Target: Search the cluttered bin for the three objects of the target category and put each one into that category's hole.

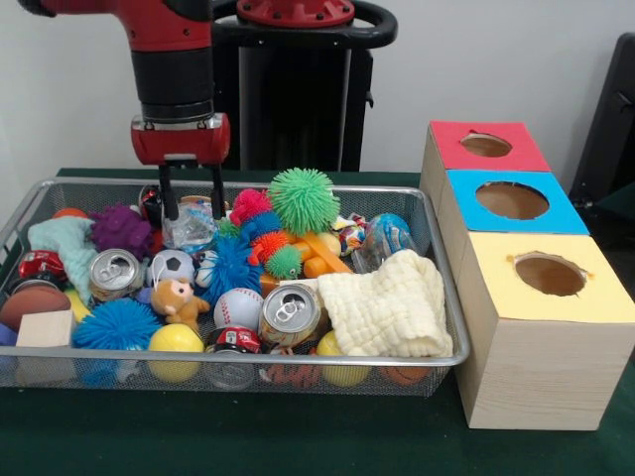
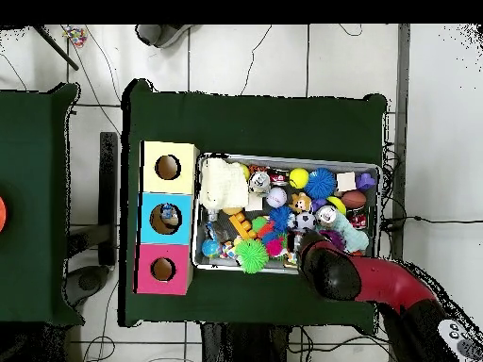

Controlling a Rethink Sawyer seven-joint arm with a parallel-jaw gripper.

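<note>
- Green tabletop (image 1: 298, 436) against a white wall; carries a wire bin (image 1: 437, 297) and, just beside it, a wooden box (image 1: 516, 377) with three holes: red (image 1: 486, 145), blue (image 1: 512, 200), yellow (image 1: 550, 275).
- Bin: heaped with mixed toys, so targets lie partly buried. Includes cans (image 1: 289, 313), spiky balls (image 1: 304, 199), a baseball (image 1: 238, 307), a cloth (image 1: 392, 309).
- Target category: not indicated; blue hole appears to hold an object, so sorting judged already begun.
- Arm: descends vertically over the bin's back corner.
- End effector (image 1: 190, 193): fingers apart, empty, tips down among a crumpled clear wrapper (image 1: 189, 231), probably probing.
</note>
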